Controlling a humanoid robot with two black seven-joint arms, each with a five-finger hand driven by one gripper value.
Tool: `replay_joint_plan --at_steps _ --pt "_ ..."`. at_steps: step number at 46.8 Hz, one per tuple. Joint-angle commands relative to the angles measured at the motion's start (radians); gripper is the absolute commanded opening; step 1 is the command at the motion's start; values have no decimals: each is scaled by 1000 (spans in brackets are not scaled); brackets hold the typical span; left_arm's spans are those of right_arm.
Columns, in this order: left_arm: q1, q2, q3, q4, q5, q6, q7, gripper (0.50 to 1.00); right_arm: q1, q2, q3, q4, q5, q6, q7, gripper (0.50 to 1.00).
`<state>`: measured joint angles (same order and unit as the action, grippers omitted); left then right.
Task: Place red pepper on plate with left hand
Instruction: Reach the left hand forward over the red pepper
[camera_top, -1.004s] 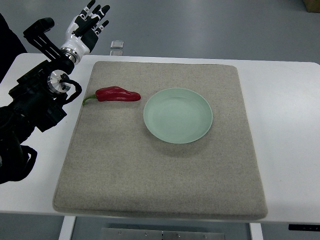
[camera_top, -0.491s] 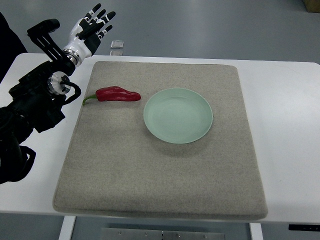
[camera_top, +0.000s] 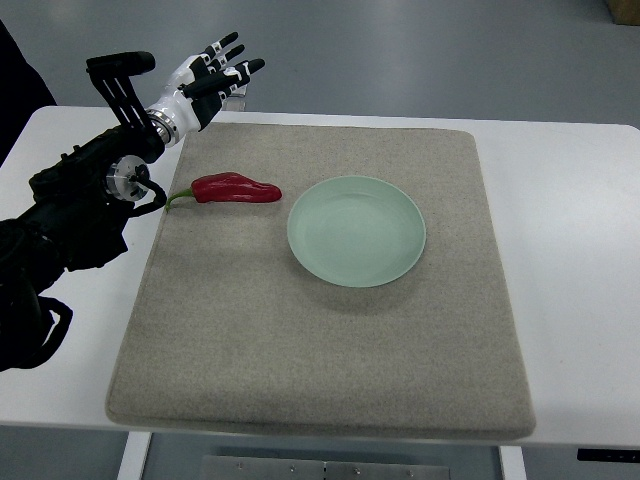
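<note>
The left hand (camera_top: 205, 76) is swinging rightward along the far edge of the white desk (camera_top: 570, 200), fingers spread wide and holding nothing. On the grey mat (camera_top: 330, 360) the pale green plate (camera_top: 356, 231) is sitting empty. The red pepper (camera_top: 233, 189) is lying just left of it, long axis left-right, stem leftward, nearer the camera than the hand.
</note>
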<state>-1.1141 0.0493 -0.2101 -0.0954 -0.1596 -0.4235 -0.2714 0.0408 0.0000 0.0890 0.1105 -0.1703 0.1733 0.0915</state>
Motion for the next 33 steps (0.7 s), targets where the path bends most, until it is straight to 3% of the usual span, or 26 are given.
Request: replay_joint_plan --at_steps 1,11,18,33 --pt "-1 -2 0 -4 58 0 1 992 -1 0 0 0 0 0 1 932" --pt "-3 0 14 -4 244 -18 1 992 1 0 0 0 0 0 1 932" --pt "-6 27 14 -6 391 -76 1 992 -1 0 0 0 0 0 -1 932" --pt "-56 176 98 -187 669 -119 1 992 -1 0 0 0 0 0 1 932"
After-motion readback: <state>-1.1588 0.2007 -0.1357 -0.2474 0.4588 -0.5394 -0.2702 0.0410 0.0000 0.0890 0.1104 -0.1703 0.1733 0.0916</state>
